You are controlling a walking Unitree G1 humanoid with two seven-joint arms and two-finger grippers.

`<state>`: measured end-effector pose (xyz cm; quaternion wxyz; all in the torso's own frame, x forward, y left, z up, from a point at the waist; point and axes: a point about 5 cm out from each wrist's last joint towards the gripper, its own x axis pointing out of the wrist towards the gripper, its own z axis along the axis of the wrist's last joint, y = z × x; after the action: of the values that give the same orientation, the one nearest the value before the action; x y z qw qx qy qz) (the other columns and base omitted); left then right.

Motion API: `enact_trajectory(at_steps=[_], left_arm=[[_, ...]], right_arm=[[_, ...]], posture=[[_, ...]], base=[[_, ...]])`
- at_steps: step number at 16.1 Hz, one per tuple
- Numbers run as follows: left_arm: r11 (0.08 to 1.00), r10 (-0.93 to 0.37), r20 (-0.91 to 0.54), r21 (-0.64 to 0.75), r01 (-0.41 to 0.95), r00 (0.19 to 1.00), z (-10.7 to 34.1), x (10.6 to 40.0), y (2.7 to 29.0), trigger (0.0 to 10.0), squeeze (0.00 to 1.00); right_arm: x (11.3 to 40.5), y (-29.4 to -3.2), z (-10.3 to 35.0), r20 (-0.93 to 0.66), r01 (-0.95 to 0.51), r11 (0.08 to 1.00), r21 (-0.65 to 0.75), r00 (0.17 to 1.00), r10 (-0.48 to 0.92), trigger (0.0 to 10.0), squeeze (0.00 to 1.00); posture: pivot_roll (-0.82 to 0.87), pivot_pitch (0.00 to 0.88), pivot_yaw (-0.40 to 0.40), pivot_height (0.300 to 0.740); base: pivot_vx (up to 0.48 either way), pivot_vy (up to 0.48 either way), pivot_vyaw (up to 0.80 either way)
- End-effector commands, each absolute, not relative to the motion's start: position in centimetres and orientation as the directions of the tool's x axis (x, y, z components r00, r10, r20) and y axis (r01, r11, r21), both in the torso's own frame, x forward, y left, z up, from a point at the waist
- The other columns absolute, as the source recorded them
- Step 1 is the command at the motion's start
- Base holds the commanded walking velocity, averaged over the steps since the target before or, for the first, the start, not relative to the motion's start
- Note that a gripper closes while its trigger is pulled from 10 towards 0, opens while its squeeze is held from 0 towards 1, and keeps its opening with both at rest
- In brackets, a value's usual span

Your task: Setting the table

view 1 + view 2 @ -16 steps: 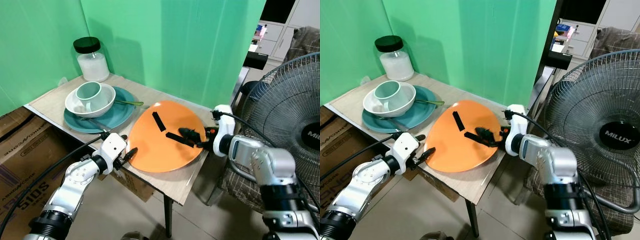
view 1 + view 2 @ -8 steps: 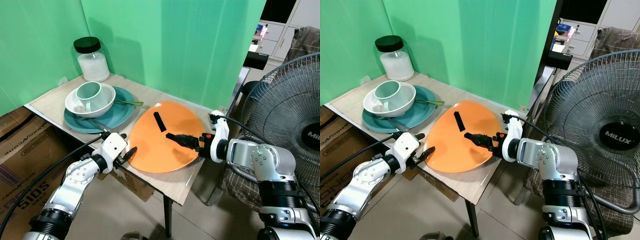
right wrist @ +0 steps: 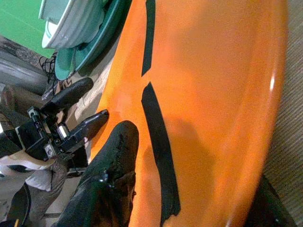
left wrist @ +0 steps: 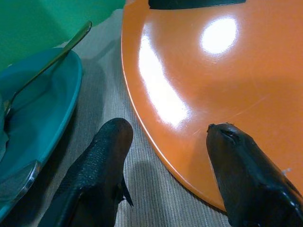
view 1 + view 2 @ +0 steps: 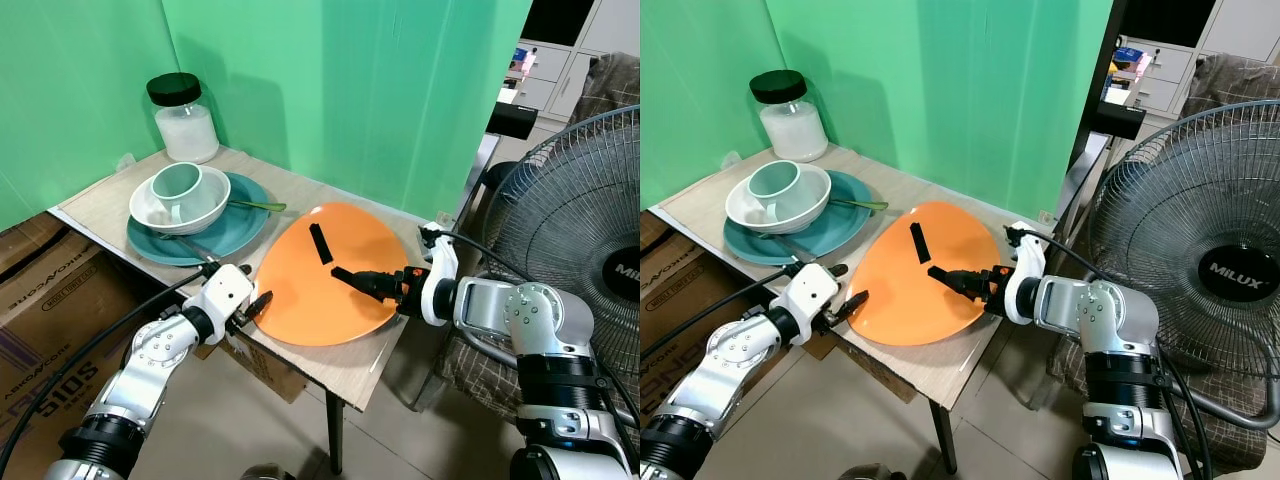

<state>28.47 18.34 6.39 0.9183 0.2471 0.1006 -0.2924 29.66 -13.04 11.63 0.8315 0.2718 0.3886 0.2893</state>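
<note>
The big fan (image 5: 590, 250) stands to the right of the right arm, its grille cut off by the frame edge, and a cardboard box (image 5: 45, 300) under the bench (image 5: 330, 365) on the left is only partly seen. On the bench, between the two sets of jaws, lies the orange plate (image 5: 330, 280), tilted up along its right side; two black strips mark its face, but in the head views the nearer strip merges with a black finger, so it is hard to tell strip from finger. The right jaws (image 5: 965, 283) are open around the plate's right edge: in the right wrist view one finger (image 3: 111, 175) lies over the orange face while the other, mostly cut off at the frame corner, sits below the rim. The left jaws (image 4: 165, 156) are spread and hold nothing; they straddle the plate's near-left rim, one finger on the bench beside it, the other over the plate, and contact with the plate cannot be made out. Beyond the left jaws sits a teal plate (image 5: 235, 225) carrying a white bowl (image 5: 200, 205) with a pale green mug (image 5: 178, 188) in it and a spoon (image 5: 255, 206) resting on the plate's rim. Farther back stands a black-lidded jar (image 5: 183, 118) of white contents by the green wall (image 5: 350, 90).
</note>
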Motion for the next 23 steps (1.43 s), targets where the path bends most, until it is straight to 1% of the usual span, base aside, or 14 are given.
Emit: enact_trajectory(at_steps=[1,10,12,13,14,15,16,17,18,19,20,21,22,23], left_arm=[[0.699,-0.455,-0.411,0.385,0.603,0.790,4.8,27.8,19.0,10.0,0.00],[0.696,-0.443,-0.412,0.402,0.595,0.796,4.9,28.1,19.2,10.0,0.00],[0.703,-0.431,-0.399,0.414,0.579,0.809,5.1,28.3,19.4,10.0,0.00],[0.711,-0.426,-0.377,0.422,0.562,0.822,5.5,28.5,19.4,10.0,0.00],[0.744,-0.441,-0.331,0.386,0.546,0.835,6.4,28.9,19.4,10.0,0.00],[0.755,-0.459,-0.305,0.361,0.547,0.835,6.9,29.0,19.2,10.0,0.00],[0.781,-0.477,-0.242,0.325,0.533,0.845,8.0,29.3,19.0,10.0,0.00],[0.810,-0.492,-0.163,0.275,0.518,0.855,9.5,29.5,18.9,10.0,0.94],[0.819,-0.493,-0.129,0.265,0.509,0.860,10.2,29.6,18.8,10.0,1.00],[0.830,-0.508,-0.013,0.262,0.493,0.861,13.2,30.0,18.5,10.0,0.25],[0.831,-0.511,0.008,0.261,0.491,0.860,13.8,30.1,18.4,10.0,0.25],[0.833,-0.520,0.047,0.248,0.494,0.853,14.9,30.1,18.2,10.0,0.00],[0.838,-0.523,0.084,0.235,0.493,0.848,16.1,30.1,17.9,10.0,0.00],[0.847,-0.506,0.096,0.246,0.472,0.857,16.9,30.1,17.8,10.0,0.00]], right_arm=[[30.0,-13.0,12.3,-0.480,-0.276,0.684,0.675,0.539,0.692,0.0,0.00],[30.0,-13.1,12.3,-0.502,-0.285,0.689,0.667,0.512,0.697,0.0,0.00],[30.2,-13.2,12.7,-0.487,-0.285,0.677,0.679,0.515,0.705,0.0,0.00],[30.3,-13.2,12.9,-0.474,-0.284,0.667,0.689,0.519,0.711,0.0,0.00],[30.4,-13.2,13.2,-0.449,-0.289,0.650,0.703,0.528,0.721,0.0,0.00],[30.4,-13.3,13.3,-0.437,-0.291,0.642,0.709,0.533,0.724,0.0,0.00],[30.4,-13.4,13.5,-0.418,-0.291,0.629,0.721,0.542,0.729,0.0,0.00],[30.4,-13.4,13.9,-0.400,-0.293,0.620,0.728,0.552,0.732,0.0,0.00],[30.4,-13.5,14.1,-0.392,-0.295,0.616,0.730,0.558,0.732,0.0,0.00],[30.3,-13.9,14.9,-0.348,-0.305,0.591,0.747,0.578,0.738,0.0,0.00],[30.2,-14.0,15.1,-0.342,-0.307,0.588,0.748,0.582,0.738,0.0,0.00],[30.0,-14.2,15.5,-0.325,-0.317,0.583,0.748,0.590,0.739,0.0,0.00],[29.7,-14.5,16.0,-0.305,-0.327,0.578,0.747,0.604,0.737,0.0,0.00],[29.4,-15.2,16.9,-0.276,-0.358,0.602,0.714,0.646,0.712,0.0,0.00]], posture=[[0.16,0.000,0.021,0.740],[0.16,0.000,0.025,0.740],[0.16,0.000,0.022,0.740],[0.16,0.000,0.021,0.740],[0.15,0.000,0.020,0.740],[0.15,0.000,0.020,0.740],[0.15,0.000,0.023,0.740],[0.15,0.000,0.023,0.740],[0.15,0.000,0.027,0.740],[0.15,0.000,0.031,0.740],[0.14,0.000,0.035,0.740],[0.14,0.000,0.037,0.740],[0.14,0.000,0.042,0.740],[0.14,0.000,0.050,0.740]], base=[[0.000,0.000,0.00],[0.000,0.000,0.00],[0.000,0.000,0.00],[0.000,0.000,0.00],[0.000,0.000,0.00],[0.000,0.000,0.00],[0.000,0.000,0.00],[0.000,0.000,0.00],[0.000,0.000,0.00],[0.000,0.000,0.00],[0.000,0.000,0.00],[0.000,0.000,0.00],[0.000,0.000,0.00],[0.000,0.000,0.00]])
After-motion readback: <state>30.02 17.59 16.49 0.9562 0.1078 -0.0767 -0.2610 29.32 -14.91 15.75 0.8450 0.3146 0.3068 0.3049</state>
